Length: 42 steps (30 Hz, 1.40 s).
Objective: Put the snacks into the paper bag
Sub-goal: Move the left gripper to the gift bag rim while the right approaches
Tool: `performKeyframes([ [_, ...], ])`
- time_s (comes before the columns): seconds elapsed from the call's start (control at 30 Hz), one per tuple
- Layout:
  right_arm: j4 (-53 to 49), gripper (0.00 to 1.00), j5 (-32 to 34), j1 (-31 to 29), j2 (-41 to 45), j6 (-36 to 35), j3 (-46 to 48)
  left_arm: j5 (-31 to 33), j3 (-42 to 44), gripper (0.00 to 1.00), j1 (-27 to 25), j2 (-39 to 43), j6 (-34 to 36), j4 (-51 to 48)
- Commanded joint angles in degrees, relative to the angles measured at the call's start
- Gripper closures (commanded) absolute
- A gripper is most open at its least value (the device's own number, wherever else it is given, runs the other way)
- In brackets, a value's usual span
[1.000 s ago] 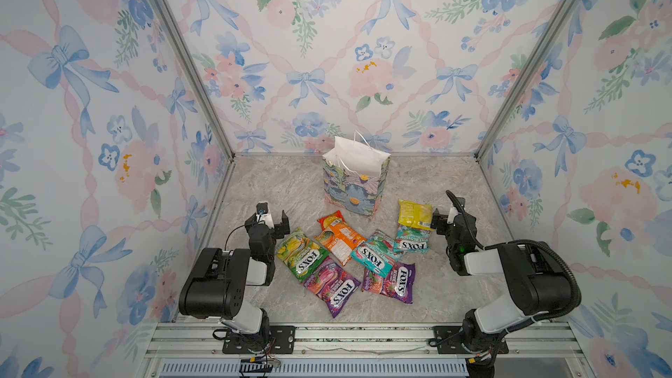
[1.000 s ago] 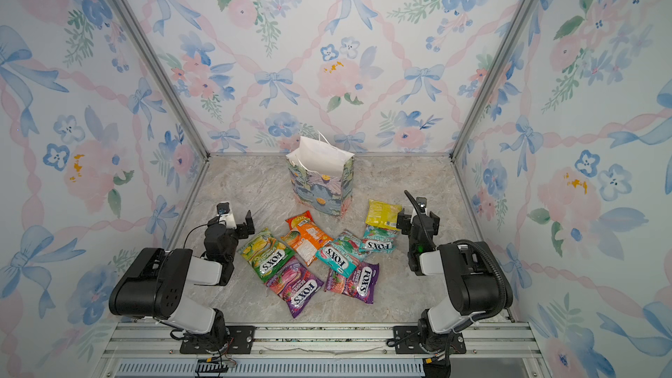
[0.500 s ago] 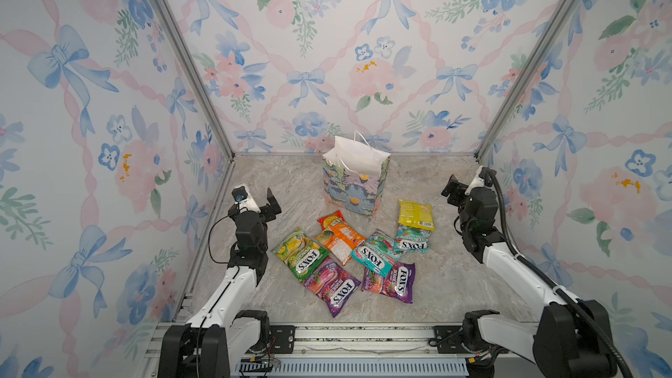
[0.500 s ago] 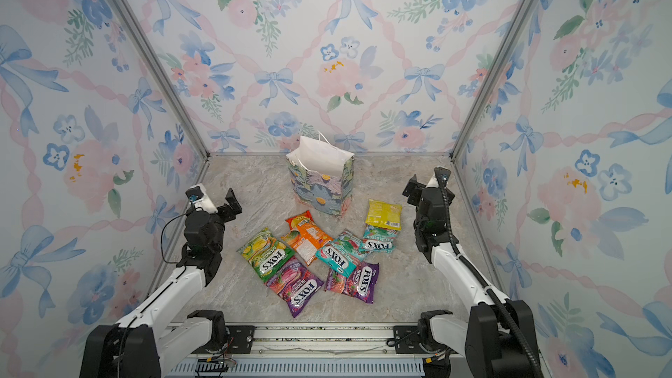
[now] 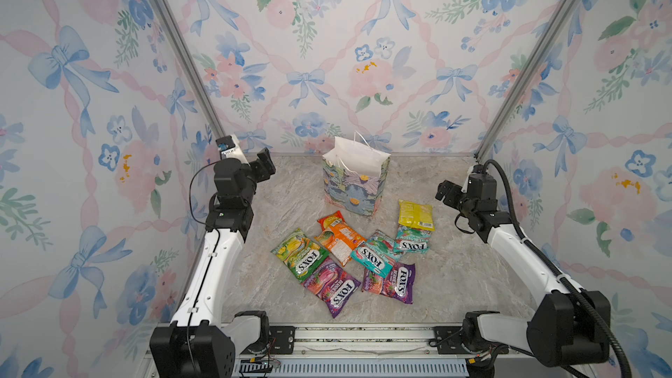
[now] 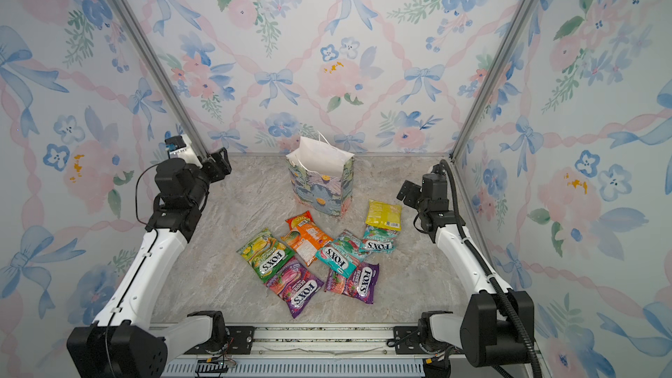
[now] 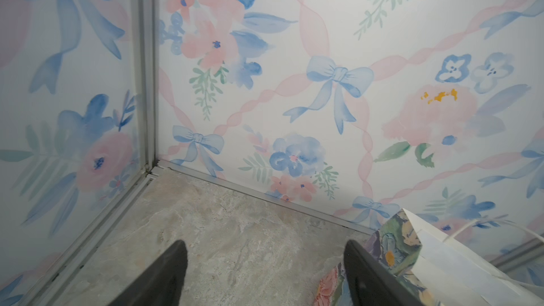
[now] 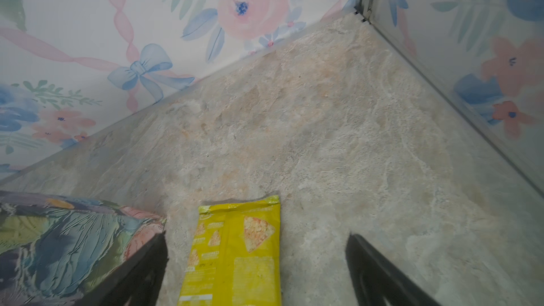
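Marble-pattern tabletop (image 5: 283, 212) contents are unchanged from one second ago; left gripper (image 5: 264, 168) and right gripper (image 5: 444, 192) have risen from a folded posture and reached rearward. On the left gripper the jaws are wide apart, empty and touching nothing, raised near the left rear corner. The paper bag (image 5: 354, 183) stands upright to its right, apart. The snacks (image 5: 340, 249) lie flat in front of the bag, between the grippers. On the right gripper the jaws are wide apart and empty. In the right wrist view the yellow bag (image 8: 235, 254) shows between its fingers, lying on the tabletop, untouched.

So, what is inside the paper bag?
Only the white inner wall of the paper bag shows, with nothing visible against it. Its bottom is hidden by the front wall.
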<state>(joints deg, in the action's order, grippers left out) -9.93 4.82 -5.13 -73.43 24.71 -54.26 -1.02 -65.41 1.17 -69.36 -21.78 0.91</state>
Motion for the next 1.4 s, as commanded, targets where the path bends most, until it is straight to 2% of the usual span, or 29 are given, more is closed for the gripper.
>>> performKeyframes([
  [0.0,-7.7,0.03,-4.8,-2.5,-3.1,0.5,-3.9,-13.8,-6.3,0.19,0.3,-6.2,2.4,-8.4],
  [0.1,-9.5,0.03,-6.7,-4.7,-7.2,-0.5,-8.3,-21.4,-12.1,0.21,-0.2,-11.5,2.6,-9.7],
  [0.2,-10.7,0.03,-8.0,-7.7,-12.4,-1.5,-13.3,-25.8,-18.1,0.23,-1.5,-16.7,4.2,-13.8],
  [0.37,-11.7,0.03,-7.9,-11.0,-19.7,-2.1,-19.8,-29.0,-24.8,0.24,-4.5,-22.5,6.2,-18.0],
  [0.63,-13.3,0.03,-8.1,-13.9,-29.3,-3.4,-28.9,-29.7,-31.7,0.25,-8.4,-27.9,8.5,-20.5],
  [0.87,-14.6,0.03,-7.8,-16.5,-33.2,-4.4,-33.4,-26.7,-38.6,0.25,-10.9,-34.0,11.2,-26.2],
  [1.17,-15.5,0.03,-8.7,-17.7,-33.9,-5.1,-34.5,-18.3,-46.2,0.26,-14.5,-41.0,16.2,-32.1],
  [1.27,-15.5,0.03,-8.7,-17.9,-33.4,-5.0,-33.9,-15.5,-47.7,0.29,-15.0,-42.1,16.7,-33.4],
  [1.37,-15.2,0.04,-9.0,-17.9,-32.6,-4.9,-33.1,-14.4,-47.8,0.37,-15.1,-42.3,16.8,-33.8],
])
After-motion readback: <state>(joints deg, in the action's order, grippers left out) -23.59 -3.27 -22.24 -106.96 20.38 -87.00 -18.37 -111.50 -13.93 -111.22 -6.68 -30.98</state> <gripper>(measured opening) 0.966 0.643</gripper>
